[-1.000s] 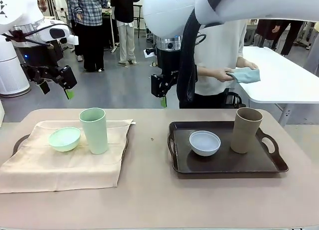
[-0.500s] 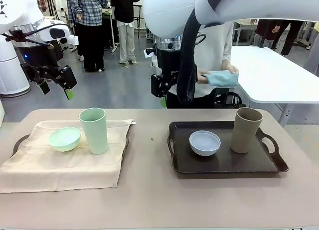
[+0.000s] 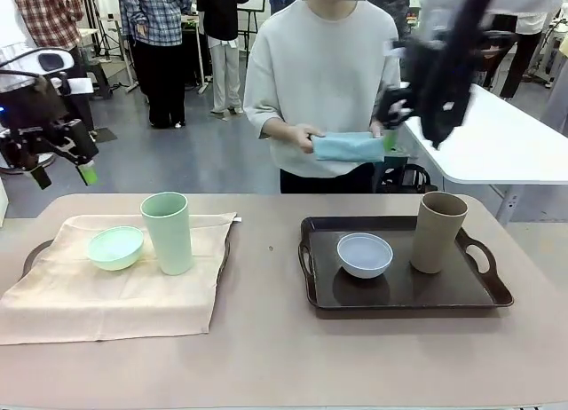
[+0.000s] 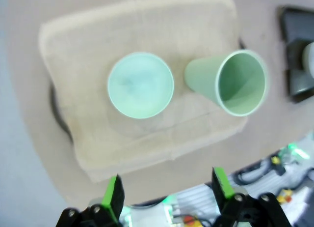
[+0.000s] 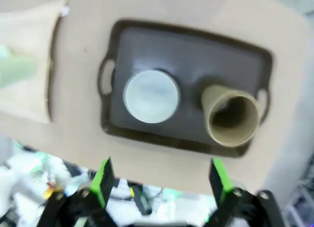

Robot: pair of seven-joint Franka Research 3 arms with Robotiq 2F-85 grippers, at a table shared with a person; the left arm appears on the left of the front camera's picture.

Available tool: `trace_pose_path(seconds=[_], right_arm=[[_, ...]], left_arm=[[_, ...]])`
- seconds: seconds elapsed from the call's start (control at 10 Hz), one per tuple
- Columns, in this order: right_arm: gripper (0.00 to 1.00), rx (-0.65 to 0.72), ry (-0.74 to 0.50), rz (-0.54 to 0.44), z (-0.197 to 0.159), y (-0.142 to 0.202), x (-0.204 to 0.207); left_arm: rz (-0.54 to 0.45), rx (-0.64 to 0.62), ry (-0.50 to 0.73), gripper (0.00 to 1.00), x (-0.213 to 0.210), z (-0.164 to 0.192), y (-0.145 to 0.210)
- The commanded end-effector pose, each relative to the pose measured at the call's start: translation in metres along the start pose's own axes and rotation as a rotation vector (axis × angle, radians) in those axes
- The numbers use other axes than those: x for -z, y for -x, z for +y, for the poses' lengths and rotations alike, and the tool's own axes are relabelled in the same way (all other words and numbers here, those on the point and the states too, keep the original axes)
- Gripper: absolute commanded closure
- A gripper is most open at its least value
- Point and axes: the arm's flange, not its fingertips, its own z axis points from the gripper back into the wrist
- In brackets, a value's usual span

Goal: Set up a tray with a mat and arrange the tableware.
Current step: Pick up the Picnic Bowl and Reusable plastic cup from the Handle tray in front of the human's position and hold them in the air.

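Tableware sits in two sets — pale green bowl (image 3: 115, 247) and tall pale green cup (image 3: 167, 232) on the beige mat (image 3: 115, 296), white bowl (image 3: 365, 254) and tan-brown cup (image 3: 438, 232) in the dark tray (image 3: 401, 291). Left gripper (image 3: 64, 173) and right gripper (image 5: 161, 182) hang above, jaws spread, empty. A person holds a folded blue cloth (image 3: 348, 146).

On the table (image 3: 266, 357), the mat (image 3: 106, 303) lies at 9 o'clock, over the covered tray (image 3: 31, 255). The bare tray (image 3: 399, 295) lies at 3 o'clock. On the mat, the left bowl (image 3: 115, 248) sits just at 9 o'clock of the left cup (image 3: 167, 232). In the bare tray, the right bowl (image 3: 365, 255) sits at 9 o'clock of the right cup (image 3: 438, 232), apart from it. At 12 o'clock, behind the table, a person (image 3: 324, 82) holds a cloth (image 3: 348, 146).
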Motion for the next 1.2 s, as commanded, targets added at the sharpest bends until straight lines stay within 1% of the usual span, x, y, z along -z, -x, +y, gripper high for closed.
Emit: trace_pose_path(seconds=[0.0,0.1,0.2,0.3,0.4,0.5,0.6,0.7,0.8,0.9,1.0,1.1], right_arm=[[0.0,0.068,-0.072,-0.055,-0.059,0.039,0.001],[0.0,0.059,-0.155,-0.057,-0.093,0.052,-0.003],[0.0,0.062,-0.219,-0.063,-0.119,0.065,-0.002],[0.0,0.069,-0.246,-0.043,-0.13,0.07,0.006],[0.0,0.072,-0.194,0.011,-0.117,0.065,0.012],[0.0,0.093,-0.185,-0.055,-0.132,0.067,-0.009],[0.0,0.093,-0.185,-0.055,-0.132,0.067,-0.009],[0.0,0.089,-0.195,-0.03,-0.137,0.07,0.002],[0.0,0.077,-0.319,-0.045,-0.15,0.076,-0.003],[0.0,0.114,-0.485,-0.05,-0.189,0.086,-0.005],[0.0,0.111,-0.638,-0.061,-0.229,0.098,-0.002],[0.0,0.121,-0.753,-0.105,-0.26,0.11,-0.002]], left_arm=[[-0.012,-0.039,0.106,0.07,-0.012,0.022,0.0],[-0.027,-0.057,0.161,0.07,-0.02,0.036,0.001],[-0.045,-0.07,0.234,0.07,-0.027,0.048,0.006],[-0.083,-0.061,0.244,0.07,-0.035,0.052,0.013],[-0.109,-0.032,0.202,0.07,-0.034,0.047,0.012],[-0.057,-0.083,0.196,0.07,-0.027,0.053,0.007],[-0.057,-0.083,0.196,0.07,-0.027,0.053,0.007],[-0.079,-0.074,0.205,0.07,-0.035,0.054,0.011],[-0.113,-0.061,0.318,0.07,-0.048,0.07,0.014],[-0.112,-0.1,0.459,0.07,-0.056,0.1,0.022],[-0.112,-0.139,0.564,0.07,-0.058,0.13,0.029],[-0.115,-0.157,0.635,0.07,-0.058,0.149,0.039]])
